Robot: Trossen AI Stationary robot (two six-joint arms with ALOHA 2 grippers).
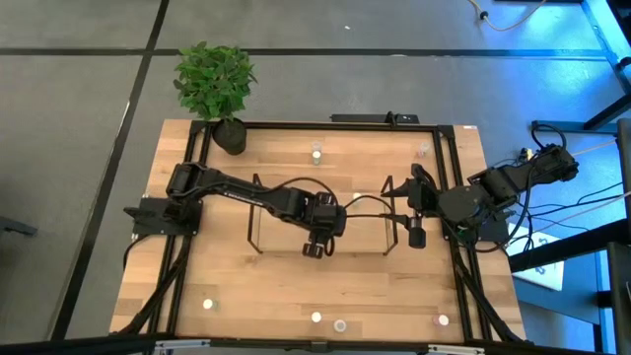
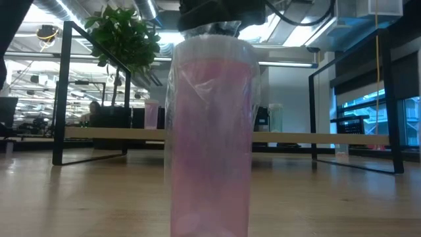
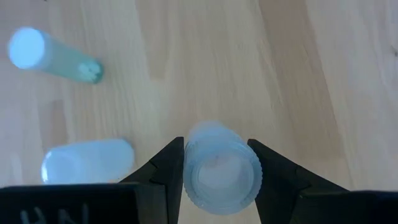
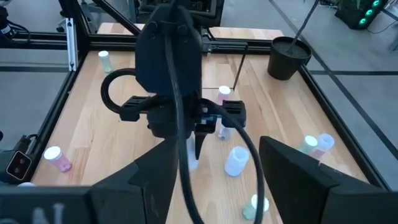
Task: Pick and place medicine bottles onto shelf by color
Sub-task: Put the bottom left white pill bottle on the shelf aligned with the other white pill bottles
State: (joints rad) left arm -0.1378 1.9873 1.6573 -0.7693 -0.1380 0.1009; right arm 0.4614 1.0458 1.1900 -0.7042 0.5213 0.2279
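My left gripper (image 1: 315, 245) reaches to the table's middle, by the near side of the shelf (image 1: 253, 222), and is shut on a pale clear medicine bottle (image 3: 221, 177). Below it on the wood stand a green bottle (image 3: 53, 56) and a pale one (image 3: 87, 162), both upright. My right gripper (image 1: 416, 235) hangs open above the shelf's right end, holding nothing. Its view shows the left arm, a pink bottle (image 4: 224, 93) and a clear one (image 4: 236, 160) beyond it. A pink bottle (image 2: 210, 131) stands upright right in front of the low camera. My left gripper pinches the clear bottle's round sides (image 3: 188, 168) between its two fingers, close under the cap. The fingers (image 3: 168, 165) come steeply from above. The bottle stands roughly upright, cap up; whether its bottom touches the wood I cannot tell.
More bottles stand near the table's edges: at the far side (image 1: 316, 153), and along the near edge (image 1: 207, 304), (image 1: 315, 317), (image 1: 443, 319). A potted plant (image 1: 217, 89) stands at the far left corner. A black frame (image 1: 449, 177) runs around the table.
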